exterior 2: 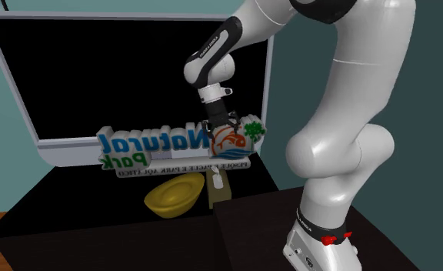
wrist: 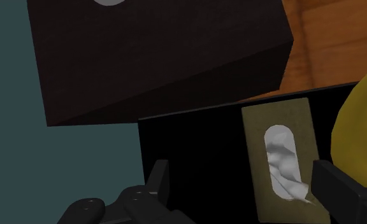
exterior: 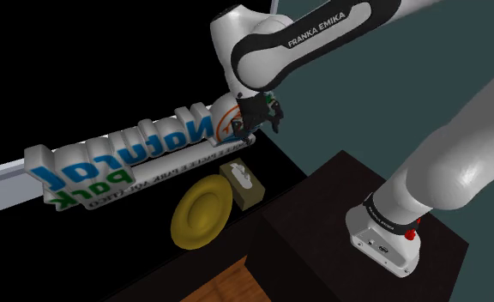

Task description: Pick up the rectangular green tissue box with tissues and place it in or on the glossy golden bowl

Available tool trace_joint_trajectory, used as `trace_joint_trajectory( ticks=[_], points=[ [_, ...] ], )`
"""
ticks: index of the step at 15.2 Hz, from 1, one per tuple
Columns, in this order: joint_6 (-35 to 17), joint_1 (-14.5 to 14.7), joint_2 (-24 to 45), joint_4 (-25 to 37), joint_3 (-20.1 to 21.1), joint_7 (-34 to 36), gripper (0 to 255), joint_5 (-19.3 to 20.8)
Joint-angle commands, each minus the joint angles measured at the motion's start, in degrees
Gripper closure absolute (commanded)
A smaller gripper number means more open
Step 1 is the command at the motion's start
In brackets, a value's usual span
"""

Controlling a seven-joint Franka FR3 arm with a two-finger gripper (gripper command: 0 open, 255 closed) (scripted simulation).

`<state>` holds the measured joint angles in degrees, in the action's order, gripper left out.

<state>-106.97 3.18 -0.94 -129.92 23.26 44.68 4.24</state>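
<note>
my black claw (exterior: 258, 124), fingers apart, hangs above the olive-green rectangular tissue box (wrist: 281, 159) but off-centre; descending so, one finger may hit the glossy golden bowl (exterior: 201, 213) beside it.

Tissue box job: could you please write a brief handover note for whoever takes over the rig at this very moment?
Gripper: open and empty, hovering above the tissue box; the fingers straddle it without touching.
Tissue box: olive-green, lying flat on the black surface, tissue poking out, right beside the golden bowl.
Done: gripper brought over the box, but still off-centre.
Left: line up, descend, grasp, lift, set the box in the bowl.
</note>
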Motion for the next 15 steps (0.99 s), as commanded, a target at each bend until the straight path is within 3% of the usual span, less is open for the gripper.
trace_joint_trajectory(
  ticks=[1, 10, 15],
  points=[
    [-1.2, 0.6, 6.1, 2.4, 0.8, 4.0, 0, 2.4],
    [-1.5, 6.2, 29.8, 14.7, -1.6, 16.3, 0, 11.1],
    [-4.3, 6.5, 32.0, 13.4, -2.4, 17.4, 0, 12.1]
  ],
)
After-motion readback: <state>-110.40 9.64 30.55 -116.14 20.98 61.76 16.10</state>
